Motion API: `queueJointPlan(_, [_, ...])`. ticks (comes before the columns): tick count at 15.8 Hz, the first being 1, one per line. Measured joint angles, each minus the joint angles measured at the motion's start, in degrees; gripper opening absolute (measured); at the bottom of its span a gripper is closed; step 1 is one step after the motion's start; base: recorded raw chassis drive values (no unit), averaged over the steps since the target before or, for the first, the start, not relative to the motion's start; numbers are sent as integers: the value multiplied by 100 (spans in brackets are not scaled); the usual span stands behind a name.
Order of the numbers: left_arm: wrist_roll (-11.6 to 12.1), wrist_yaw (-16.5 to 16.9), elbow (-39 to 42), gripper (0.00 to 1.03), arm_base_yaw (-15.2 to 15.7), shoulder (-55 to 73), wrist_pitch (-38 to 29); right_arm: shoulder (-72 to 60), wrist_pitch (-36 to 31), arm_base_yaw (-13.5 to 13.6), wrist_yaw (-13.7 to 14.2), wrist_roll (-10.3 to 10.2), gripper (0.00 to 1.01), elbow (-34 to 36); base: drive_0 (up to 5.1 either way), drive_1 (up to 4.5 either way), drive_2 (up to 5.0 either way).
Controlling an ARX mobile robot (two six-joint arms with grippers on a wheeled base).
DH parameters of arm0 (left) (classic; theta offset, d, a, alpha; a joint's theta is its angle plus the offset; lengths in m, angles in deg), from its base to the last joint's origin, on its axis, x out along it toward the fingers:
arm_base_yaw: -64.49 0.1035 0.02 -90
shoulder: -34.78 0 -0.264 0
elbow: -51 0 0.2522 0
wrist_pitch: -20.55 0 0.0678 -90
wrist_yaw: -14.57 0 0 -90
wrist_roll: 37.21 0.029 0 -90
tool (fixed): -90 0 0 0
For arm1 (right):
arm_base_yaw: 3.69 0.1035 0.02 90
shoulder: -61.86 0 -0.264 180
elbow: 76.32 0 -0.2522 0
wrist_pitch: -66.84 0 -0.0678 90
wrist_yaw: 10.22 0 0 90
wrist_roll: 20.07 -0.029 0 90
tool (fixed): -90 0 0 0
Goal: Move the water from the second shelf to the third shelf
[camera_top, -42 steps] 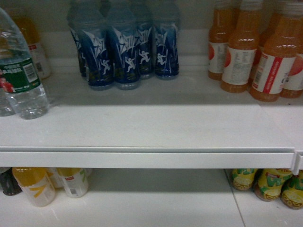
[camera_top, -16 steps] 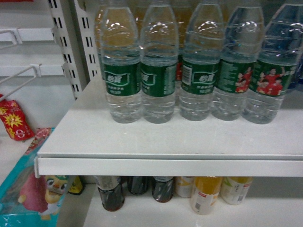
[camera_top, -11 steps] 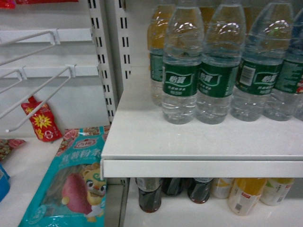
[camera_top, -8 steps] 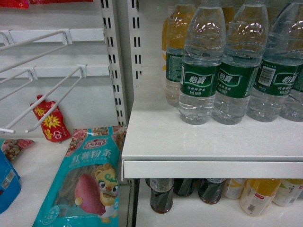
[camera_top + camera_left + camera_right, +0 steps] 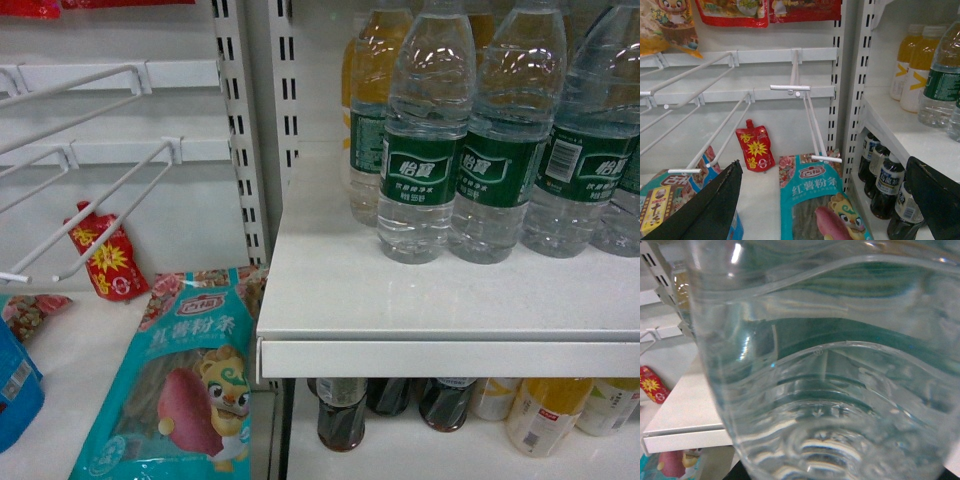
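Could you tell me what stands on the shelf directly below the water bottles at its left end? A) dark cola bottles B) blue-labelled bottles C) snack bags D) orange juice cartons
A: dark cola bottles stand under the shelf that carries the water bottles.

Water bottles (image 5: 428, 140) in a row on the shelf (image 5: 440, 300), juice bottles (image 5: 368, 110) behind them, cola bottles (image 5: 341, 412) on the shelf below, snack bag (image 5: 175, 385) lying left of the shelf under wire hooks (image 5: 110, 205).

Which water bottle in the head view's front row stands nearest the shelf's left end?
The leftmost front-row water bottle, green label facing forward; the other front bottles stand to its right.
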Motion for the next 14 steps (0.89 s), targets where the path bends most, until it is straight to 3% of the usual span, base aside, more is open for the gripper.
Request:
queueJointPlan(1, [0, -4, 0, 98, 0, 0, 0, -188, 247, 164, 363, 188, 39, -138, 0, 0, 0])
queueJointPlan(2, [0, -2, 0, 98, 0, 0, 2, -518, 13, 260, 579, 363, 39, -164, 0, 0, 0])
queueJointPlan(5, [0, 0, 0, 98, 0, 0, 2, -1827, -960, 435, 525, 872, 39, -358, 0, 0, 0])
queueJointPlan(7, [0, 0, 0, 98, 0, 0, 0, -2791, -1576, 240, 321, 1005, 39, -623, 0, 0, 0])
queueJointPlan(10, [0, 0, 0, 98, 0, 0, 0, -3899, -2026, -52, 70, 938, 39, -1047, 0, 0, 0])
queueJointPlan(14, [0, 0, 0, 98, 0, 0, 0, -4861, -2463, -74, -125, 713, 39, -1508, 0, 0, 0])
